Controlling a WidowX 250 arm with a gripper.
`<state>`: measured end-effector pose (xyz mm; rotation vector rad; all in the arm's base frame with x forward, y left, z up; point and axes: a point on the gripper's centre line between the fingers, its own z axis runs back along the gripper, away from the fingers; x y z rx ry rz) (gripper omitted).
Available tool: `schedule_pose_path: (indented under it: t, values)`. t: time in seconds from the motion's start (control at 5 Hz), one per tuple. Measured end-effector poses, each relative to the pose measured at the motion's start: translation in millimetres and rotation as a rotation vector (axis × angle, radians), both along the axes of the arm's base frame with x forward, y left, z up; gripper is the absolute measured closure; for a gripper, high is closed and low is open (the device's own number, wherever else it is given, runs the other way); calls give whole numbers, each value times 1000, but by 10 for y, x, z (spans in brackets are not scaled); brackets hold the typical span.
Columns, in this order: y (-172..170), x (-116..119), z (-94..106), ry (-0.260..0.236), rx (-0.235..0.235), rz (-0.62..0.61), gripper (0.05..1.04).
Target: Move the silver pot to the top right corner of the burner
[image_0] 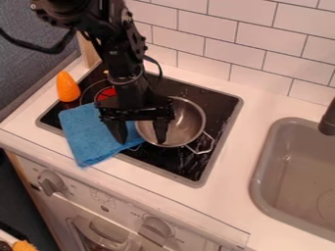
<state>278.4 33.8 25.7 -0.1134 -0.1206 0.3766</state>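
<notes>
Gripping the silver pot (187, 120) looks like the step you have in hand, with the carry to the corner not yet done. Your pot sits upright on the black burner (174, 164), right of its middle and short of the top right corner, its wire handle (204, 145) pointing toward the burner's lower right edge. Your claw (141, 141) is spread, one finger down inside the bowl and the other outside it above the blue cloth (95, 135), so the pot's left wall lies between them; you cannot tell from here whether either one touches the metal. Next, you would want to close on that wall, check that it holds, then take the pot up and to the right, toward the corner nearest the tiled wall (252, 46). Watch the cloth as you do: it lies right beside the pot, and your outer finger could pinch or drag it. A grip on one side only may also let the round bowl tip or swing. As for the pose, your arm (121, 59) comes in from the top left, bends over the burner and drops nearly straight, with the wrist above the pot's left side and both fingers pointing down
</notes>
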Motion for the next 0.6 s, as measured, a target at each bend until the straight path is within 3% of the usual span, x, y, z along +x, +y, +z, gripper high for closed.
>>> schedule_pose_path:
  t: [0.2,0.4,0.6]
  values:
    - [8,50,-84,-7,-19,8,83]
    - [56,132,-86,-29,-42,35,160]
    - [97,186,-50,-40,-26,14,422]
